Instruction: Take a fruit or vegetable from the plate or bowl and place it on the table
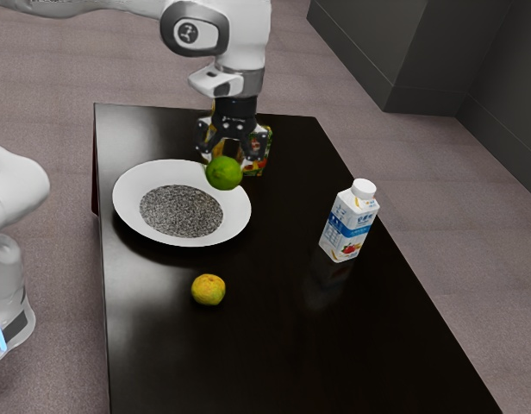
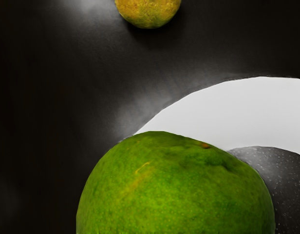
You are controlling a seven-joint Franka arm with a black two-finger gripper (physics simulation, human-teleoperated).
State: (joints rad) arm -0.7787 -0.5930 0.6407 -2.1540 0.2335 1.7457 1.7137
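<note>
Pincer (image 1: 228, 163) closed around it, the lime (image 1: 223, 173) hung in the air near the edge of the plate (image 1: 128, 203) — the picking up looked done, while carrying it clear, lowering it to the surface (image 1: 291, 354) and letting go remained. It was roundish and deep green, its finely dimpled skin marked with a yellowish streak and a small orange-brown spot.

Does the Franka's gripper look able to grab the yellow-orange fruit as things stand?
Probably not yet: the gripper looks occupied, closed on the green fruit. Otherwise the way seems free; the yellow-orange fruit sits apart from the plate and carton.
</note>
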